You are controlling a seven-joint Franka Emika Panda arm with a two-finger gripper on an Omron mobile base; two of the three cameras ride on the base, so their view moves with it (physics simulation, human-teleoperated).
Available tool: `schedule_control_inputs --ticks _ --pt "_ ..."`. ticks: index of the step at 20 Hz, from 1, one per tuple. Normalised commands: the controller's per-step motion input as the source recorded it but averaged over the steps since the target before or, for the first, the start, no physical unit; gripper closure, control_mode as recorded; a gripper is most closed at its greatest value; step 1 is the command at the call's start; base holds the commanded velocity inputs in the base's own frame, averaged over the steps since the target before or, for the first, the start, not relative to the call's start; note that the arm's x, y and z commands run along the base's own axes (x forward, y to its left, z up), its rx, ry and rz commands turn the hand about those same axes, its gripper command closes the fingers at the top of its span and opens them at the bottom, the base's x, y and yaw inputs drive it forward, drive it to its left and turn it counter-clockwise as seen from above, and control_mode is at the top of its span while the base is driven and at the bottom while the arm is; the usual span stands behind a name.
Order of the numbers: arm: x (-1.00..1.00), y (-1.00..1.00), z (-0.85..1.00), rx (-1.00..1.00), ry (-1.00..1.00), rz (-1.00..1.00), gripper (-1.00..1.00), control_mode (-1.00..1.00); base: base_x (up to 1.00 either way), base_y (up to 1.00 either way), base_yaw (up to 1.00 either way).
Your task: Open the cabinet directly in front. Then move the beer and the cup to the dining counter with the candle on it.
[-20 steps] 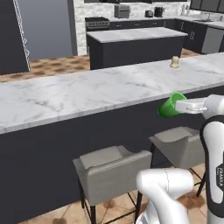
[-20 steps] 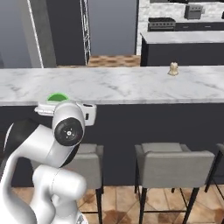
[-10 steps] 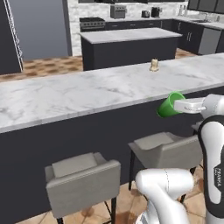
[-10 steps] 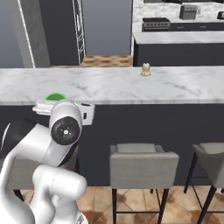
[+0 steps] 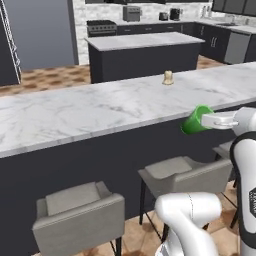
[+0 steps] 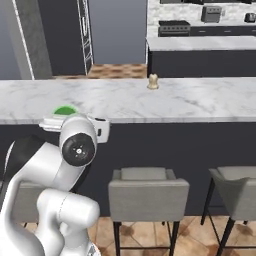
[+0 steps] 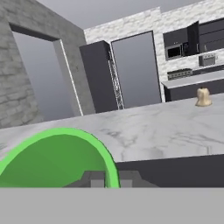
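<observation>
Dining counter (image 5: 85, 112): long white marble top w/ grey veins on dark base. Runs across mid frame in left base view, left edge to right edge; crosses mid frame in right base view (image 6: 200, 102); fills mid-right of hand view (image 7: 166, 129).

Island (image 5: 142, 42): shorter marble-topped unit, dark base, upper centre of left base view, behind the counter; upper right in right base view (image 6: 200, 45).

Stools: grey, under the counter's near edge. Left base view: one lower left (image 5: 80, 215), one lower centre (image 5: 185, 175). Right base view: one lower centre (image 6: 148, 187), one at lower right edge (image 6: 237, 187).

Arm (image 6: 77, 145): white w/ dark joints, lower left of right base view; lower right in left base view (image 5: 247, 165).

Gripper (image 5: 207, 120): right of centre in left base view, held level, pointing left. Fingers pressed together on the cup's rim, one tip inside, one outside; tips seen at bottom centre of hand view (image 7: 94, 178).

Cup (image 5: 195, 120): bright green tumbler, tipped on its side, held off the surface at about counter-edge height, in front of the near edge. Green patch just above the arm at left in right base view (image 6: 65, 110); rim and inside at lower left of hand view (image 7: 57, 159).

Candle (image 5: 168, 78): small cream-beige, on the counter near its far edge, upper centre-right in left base view; upper centre in right base view (image 6: 153, 82); right in hand view (image 7: 202, 97). Well apart from cup.
</observation>
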Motion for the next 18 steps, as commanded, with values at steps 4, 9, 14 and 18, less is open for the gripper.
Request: schedule_control_inputs --ticks 4,9,14,18 --pt "0.0 0.0 0.0 0.0 0.0 0.0 1.0 1.0 0.99 0.46 -0.04" --pt "0.0 0.0 0.0 0.0 0.0 0.0 1.0 1.0 0.42 0.29 -0.03" --pt "0.08 0.13 0.49 0.02 0.28 -0.08 1.0 -1.0 0.0 0.0 0.0" --pt "0.32 0.16 0.26 0.0 0.46 -0.11 1.0 -1.0 0.0 0.0 0.0"
